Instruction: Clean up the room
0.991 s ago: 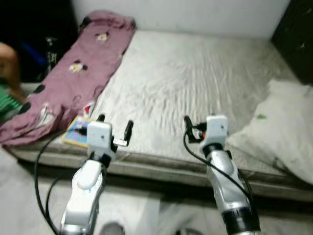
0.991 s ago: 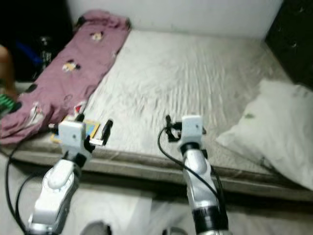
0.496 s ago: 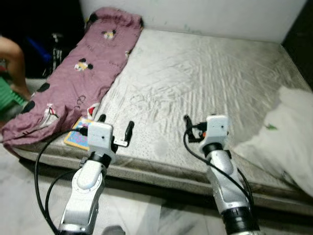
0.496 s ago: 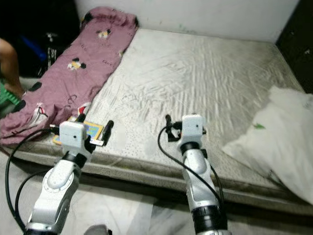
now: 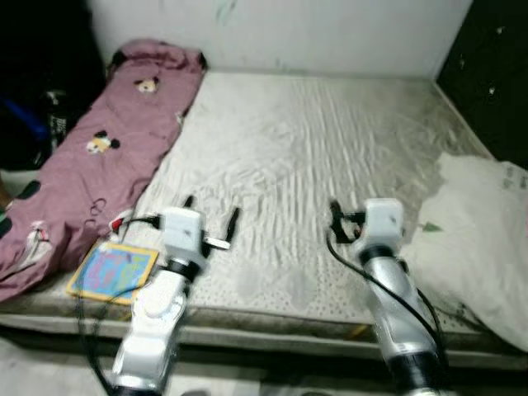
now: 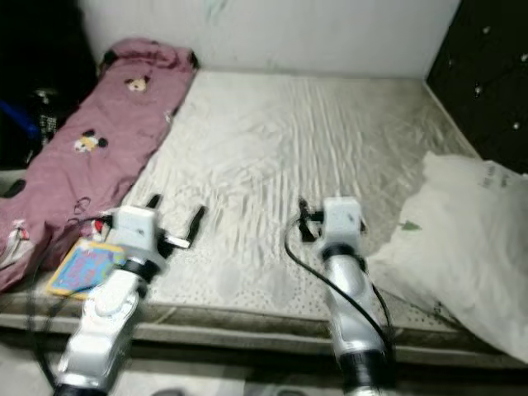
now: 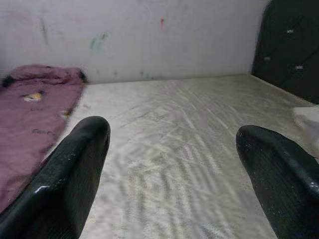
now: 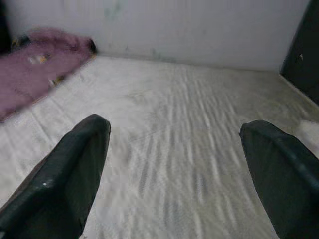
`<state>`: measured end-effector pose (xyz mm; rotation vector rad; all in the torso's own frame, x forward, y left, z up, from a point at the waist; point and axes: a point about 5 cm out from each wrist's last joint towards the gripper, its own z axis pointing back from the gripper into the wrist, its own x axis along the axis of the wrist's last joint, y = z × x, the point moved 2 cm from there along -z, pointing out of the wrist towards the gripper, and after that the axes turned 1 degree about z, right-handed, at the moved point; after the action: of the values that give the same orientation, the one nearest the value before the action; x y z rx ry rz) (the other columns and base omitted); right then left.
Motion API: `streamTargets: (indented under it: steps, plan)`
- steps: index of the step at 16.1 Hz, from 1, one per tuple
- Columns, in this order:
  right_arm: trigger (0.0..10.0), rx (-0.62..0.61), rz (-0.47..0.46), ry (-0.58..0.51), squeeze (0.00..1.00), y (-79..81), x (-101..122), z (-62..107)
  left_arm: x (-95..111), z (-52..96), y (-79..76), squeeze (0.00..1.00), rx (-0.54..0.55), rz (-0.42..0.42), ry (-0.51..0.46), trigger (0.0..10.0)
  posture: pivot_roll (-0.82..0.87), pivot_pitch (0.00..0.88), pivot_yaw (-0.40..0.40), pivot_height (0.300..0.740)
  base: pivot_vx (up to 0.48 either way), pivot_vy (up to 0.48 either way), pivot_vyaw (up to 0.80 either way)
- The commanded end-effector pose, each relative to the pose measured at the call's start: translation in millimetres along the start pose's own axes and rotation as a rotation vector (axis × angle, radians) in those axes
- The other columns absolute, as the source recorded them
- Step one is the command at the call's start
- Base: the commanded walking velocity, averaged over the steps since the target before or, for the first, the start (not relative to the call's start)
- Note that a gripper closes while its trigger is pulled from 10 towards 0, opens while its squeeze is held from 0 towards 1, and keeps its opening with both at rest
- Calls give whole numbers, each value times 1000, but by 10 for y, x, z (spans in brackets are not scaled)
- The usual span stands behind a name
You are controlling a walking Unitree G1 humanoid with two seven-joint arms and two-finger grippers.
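A wide mattress (image 5: 313, 140) with a creased grey-white sheet lies in front of me. A mauve blanket (image 5: 99, 157) with cartoon mouse prints runs along its left side. A colourful book (image 5: 113, 272) lies flat at the front left corner, partly beside the blanket's end. A white pillow (image 5: 483, 239) rests on the right part of the bed. My left gripper (image 5: 211, 213) hovers open over the sheet near the front edge, just right of the book, holding nothing. My right gripper (image 8: 174, 128) is open too, over the sheet left of the pillow, with nothing between its fingers (image 5: 334, 216).
A white wall (image 5: 272, 33) backs the bed. A dark panel (image 5: 495, 66) stands at the far right. Dark clutter (image 5: 37, 107) sits in the shadow left of the blanket. The middle of the sheet is bare.
The whole view has shifted: the bed now sits lower and nearer, and the floor strip is narrower and the person at the left edge has almost wholly dropped out. Both grippers stay open and empty.
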<state>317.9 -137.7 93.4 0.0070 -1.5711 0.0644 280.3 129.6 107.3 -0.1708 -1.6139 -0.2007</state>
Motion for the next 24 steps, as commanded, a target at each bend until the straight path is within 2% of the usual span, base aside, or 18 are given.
streamTargets:
  steps: [1,4,7,12,14,15,18,21,24]
  plan:
    - [10000,15,-6,-9,0,54,14,-5,-45,-9,56,0,21,-17,25,10000,28,28,-2,740,0,0,0]
    - [10000,-11,-3,-16,0,24,-19,-3,-61,-56,105,0,85,-74,33,10000,27,5,37,740,0,0,0]
    - [10000,-39,7,-16,0,-6,-71,30,-90,-48,-24,0,-58,-8,24,10000,4,0,73,740,0,0,0]
    - [10000,-70,40,-5,0,-102,-159,78,-87,-270,-132,0,-112,-23,13,10000,-53,0,93,740,0,0,0]
    - [10000,-66,36,2,0,-129,-153,49,-119,-273,-218,0,-125,-14,29,10000,-33,0,69,740,0,0,-800]
    - [10000,-54,35,0,0,-107,-145,32,-149,-251,-214,0,-113,-30,42,10000,-23,0,58,740,0,0,-800]
    - [10000,11,47,-4,0,-2,-115,-49,-179,-234,-56,0,-16,37,59,10000,17,0,6,740,0,0,0]
    - [10000,40,48,-9,0,47,-90,-101,-204,-197,20,0,41,39,61,10000,40,0,-27,740,0,0,0]
    - [10000,50,30,-7,0,85,-69,-146,-187,-182,36,0,54,36,59,10000,47,4,-40,740,0,0,-542]
